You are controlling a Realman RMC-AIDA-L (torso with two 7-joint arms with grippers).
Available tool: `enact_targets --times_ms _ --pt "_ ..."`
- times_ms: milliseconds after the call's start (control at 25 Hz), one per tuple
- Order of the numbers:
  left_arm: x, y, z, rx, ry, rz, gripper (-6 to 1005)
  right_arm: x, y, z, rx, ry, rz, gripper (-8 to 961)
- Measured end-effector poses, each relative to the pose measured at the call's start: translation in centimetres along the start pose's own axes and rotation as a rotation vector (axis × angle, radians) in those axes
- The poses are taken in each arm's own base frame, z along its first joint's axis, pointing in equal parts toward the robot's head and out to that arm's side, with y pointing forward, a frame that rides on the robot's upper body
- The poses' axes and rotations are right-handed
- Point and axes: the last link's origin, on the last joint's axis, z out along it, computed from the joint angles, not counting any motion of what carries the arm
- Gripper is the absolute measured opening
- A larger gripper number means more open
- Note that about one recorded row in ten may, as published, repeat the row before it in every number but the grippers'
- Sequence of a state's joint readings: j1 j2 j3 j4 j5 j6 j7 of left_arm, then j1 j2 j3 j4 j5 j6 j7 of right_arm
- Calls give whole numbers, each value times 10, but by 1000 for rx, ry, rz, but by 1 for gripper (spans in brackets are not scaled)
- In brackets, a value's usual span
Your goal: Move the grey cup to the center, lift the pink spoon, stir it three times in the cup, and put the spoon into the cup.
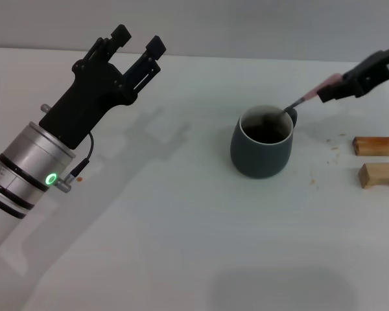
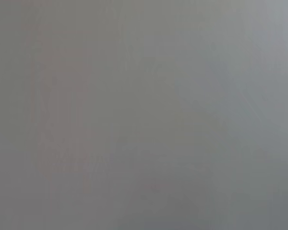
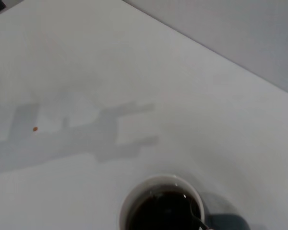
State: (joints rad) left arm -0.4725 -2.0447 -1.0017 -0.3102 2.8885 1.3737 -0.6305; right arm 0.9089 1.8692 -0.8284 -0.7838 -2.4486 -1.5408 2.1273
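The grey cup (image 1: 262, 153) stands on the white table right of the middle, its handle turned to the far right and dark liquid inside. The pink spoon (image 1: 303, 100) slants down into the cup, its metal end dipped in the liquid at the handle side. My right gripper (image 1: 329, 90) reaches in from the upper right, shut on the spoon's pink handle. In the right wrist view the cup (image 3: 134, 203) shows from above, with the spoon's neck (image 3: 194, 214) in the liquid. My left gripper (image 1: 137, 40) is raised at the far left, open and holding nothing.
Two tan wooden blocks (image 1: 374, 146) (image 1: 380, 175) lie on the table to the right of the cup. A small orange speck (image 1: 80, 179) sits near the left arm. The left wrist view shows only plain grey.
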Motion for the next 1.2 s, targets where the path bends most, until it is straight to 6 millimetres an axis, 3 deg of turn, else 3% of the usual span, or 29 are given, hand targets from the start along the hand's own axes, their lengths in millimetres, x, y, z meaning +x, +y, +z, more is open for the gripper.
enact_targets --times_ms 480,720,1200 --pt "-1 2 -2 0 3 -12 768 -24 25 19 -52 14 -110 76" --pt "0 1 -3 0 2 -16 768 -24 34 13 -88 39 -136 69" --pt "0 1 1 -6 1 -16 768 -3 17 0 -30 36 -73 9"
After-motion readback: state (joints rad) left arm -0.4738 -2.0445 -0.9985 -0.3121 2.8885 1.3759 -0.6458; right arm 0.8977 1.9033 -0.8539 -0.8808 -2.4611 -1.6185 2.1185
